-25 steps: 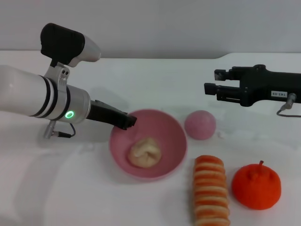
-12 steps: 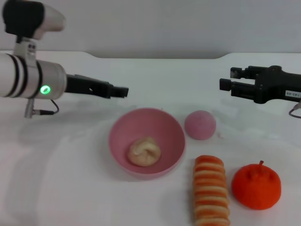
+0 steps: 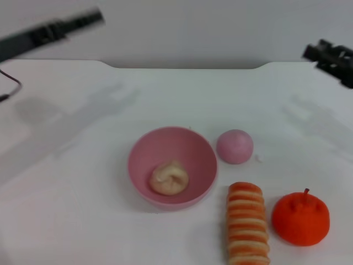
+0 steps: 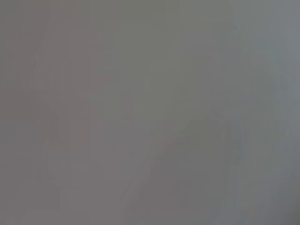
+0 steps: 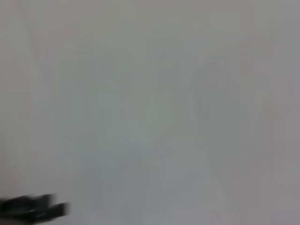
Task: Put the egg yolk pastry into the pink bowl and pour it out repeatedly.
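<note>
The pink bowl [image 3: 172,167] stands upright in the middle of the white table. The pale beige egg yolk pastry [image 3: 169,178] lies inside it, near the front. My left gripper [image 3: 91,18] is high at the far upper left, well away from the bowl, and looks empty. My right gripper [image 3: 310,52] is at the far upper right edge, also away from the bowl. Both wrist views show only blank grey surface; a dark blurred shape [image 5: 33,208] sits at one edge of the right wrist view.
A small solid pink dome [image 3: 235,146] sits just right of the bowl. A striped orange-and-cream bread roll [image 3: 248,223] and an orange fruit [image 3: 300,217] lie at the front right. The table [image 3: 71,182] spreads wide to the left of the bowl.
Both arms have pulled up and outward away from the bowl, the left to the upper left, the right to the upper right. The bowl and pastry have stayed put.
</note>
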You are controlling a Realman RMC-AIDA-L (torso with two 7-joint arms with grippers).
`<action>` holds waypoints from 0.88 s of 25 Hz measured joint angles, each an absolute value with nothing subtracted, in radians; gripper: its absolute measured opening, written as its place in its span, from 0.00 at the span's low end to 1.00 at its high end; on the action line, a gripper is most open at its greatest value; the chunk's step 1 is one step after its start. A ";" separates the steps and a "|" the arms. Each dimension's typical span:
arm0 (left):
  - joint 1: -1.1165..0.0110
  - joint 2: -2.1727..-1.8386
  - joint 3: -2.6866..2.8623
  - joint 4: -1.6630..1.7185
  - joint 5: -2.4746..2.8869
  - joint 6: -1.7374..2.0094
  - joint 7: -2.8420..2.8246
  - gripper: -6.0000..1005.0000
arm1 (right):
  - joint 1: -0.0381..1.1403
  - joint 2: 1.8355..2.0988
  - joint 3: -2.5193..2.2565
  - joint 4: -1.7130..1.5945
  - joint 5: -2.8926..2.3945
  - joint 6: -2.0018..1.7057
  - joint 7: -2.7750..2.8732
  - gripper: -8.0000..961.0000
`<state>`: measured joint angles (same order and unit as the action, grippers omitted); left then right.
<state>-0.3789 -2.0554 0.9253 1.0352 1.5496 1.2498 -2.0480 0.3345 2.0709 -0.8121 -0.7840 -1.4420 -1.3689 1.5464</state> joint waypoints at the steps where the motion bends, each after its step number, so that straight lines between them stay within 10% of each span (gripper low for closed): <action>1: -0.366 -2.056 0.897 1.008 1.488 1.269 -1.995 0.60 | 0.328 2.071 -0.797 -0.745 -1.396 -1.370 1.516 0.59; 22: -0.224 -2.070 0.730 0.177 0.720 1.515 -0.261 0.60 | 0.266 2.080 -0.716 0.069 -0.669 -1.465 0.388 0.59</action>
